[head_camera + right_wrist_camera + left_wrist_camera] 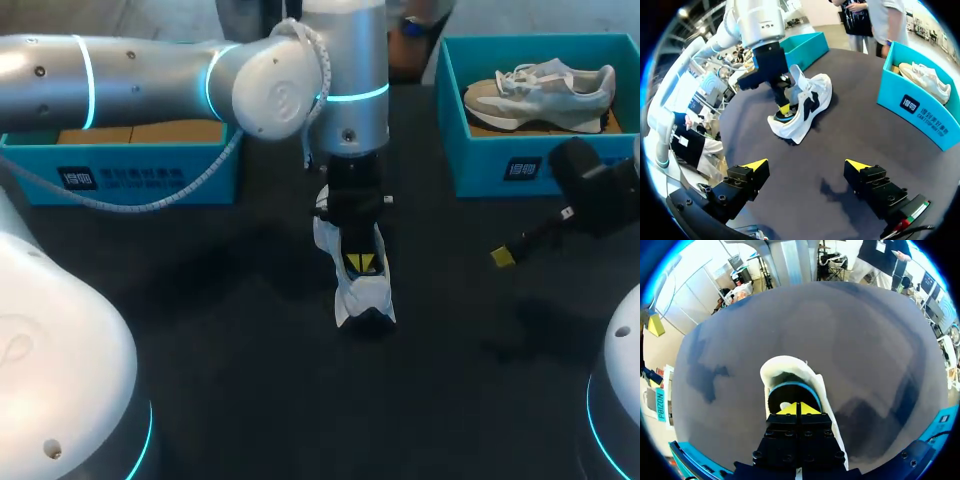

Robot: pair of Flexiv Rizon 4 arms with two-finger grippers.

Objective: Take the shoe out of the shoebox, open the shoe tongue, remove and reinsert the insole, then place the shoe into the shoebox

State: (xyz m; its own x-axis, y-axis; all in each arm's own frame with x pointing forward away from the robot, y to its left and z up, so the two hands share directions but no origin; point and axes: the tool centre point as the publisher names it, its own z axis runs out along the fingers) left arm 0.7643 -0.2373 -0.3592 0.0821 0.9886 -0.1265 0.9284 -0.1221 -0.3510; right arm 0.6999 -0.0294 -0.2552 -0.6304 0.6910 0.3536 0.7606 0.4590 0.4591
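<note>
While the right gripper [806, 165] hangs wide open and empty over the right side of the dark table [200, 380], the white shoe [362, 295] sits to its left at mid-table. The shoe's long axis runs roughly near to far and looks tilted. Reaching down into its opening is the left gripper [360, 264], yellow tips pressed together; whether they pinch anything is hidden. That arm is plainly nearer. Well apart, at the far edge, stand the left shoebox [150, 175] and the right shoebox [480, 160], which holds a grey shoe [540, 90].
</note>
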